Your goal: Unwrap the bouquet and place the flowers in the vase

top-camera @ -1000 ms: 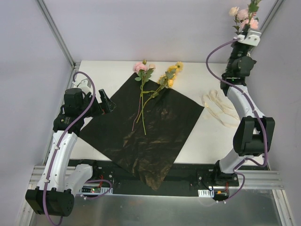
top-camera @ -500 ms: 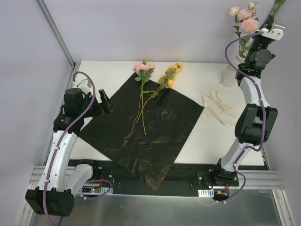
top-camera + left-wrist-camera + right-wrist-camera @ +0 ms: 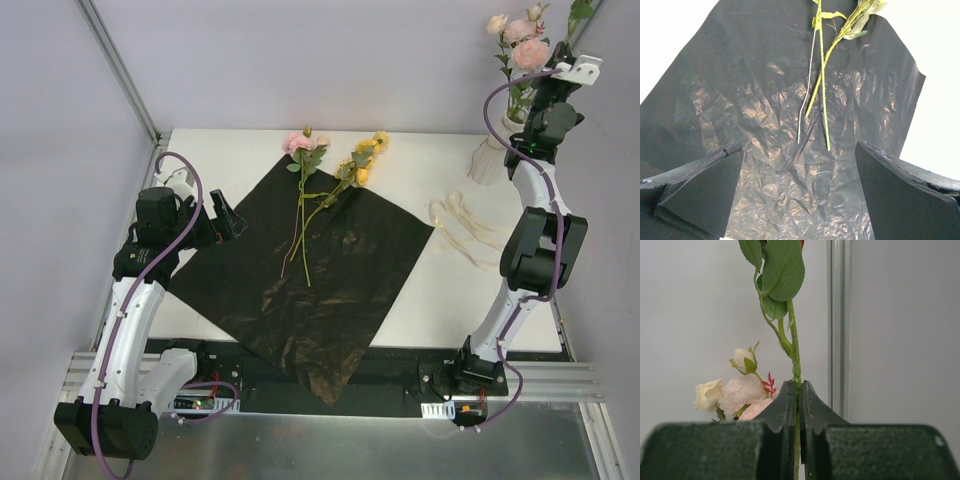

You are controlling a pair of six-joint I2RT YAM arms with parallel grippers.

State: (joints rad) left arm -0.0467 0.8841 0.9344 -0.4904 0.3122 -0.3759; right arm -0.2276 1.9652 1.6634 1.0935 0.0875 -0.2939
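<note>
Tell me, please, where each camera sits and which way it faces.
Top external: above, behind, looking down on table; left arm, right arm.
Left wrist: low, facing black sheet, flower stems; open left gripper.
Right wrist: raised, facing wall; right gripper shut on green stem.
Shared: top and left wrist both see the sheet.

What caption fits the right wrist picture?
Right gripper pinches a green stem beside pale pink flowers.

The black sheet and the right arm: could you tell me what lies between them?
The cream ribbon, loose on the white table; the top external view shows it.
</note>
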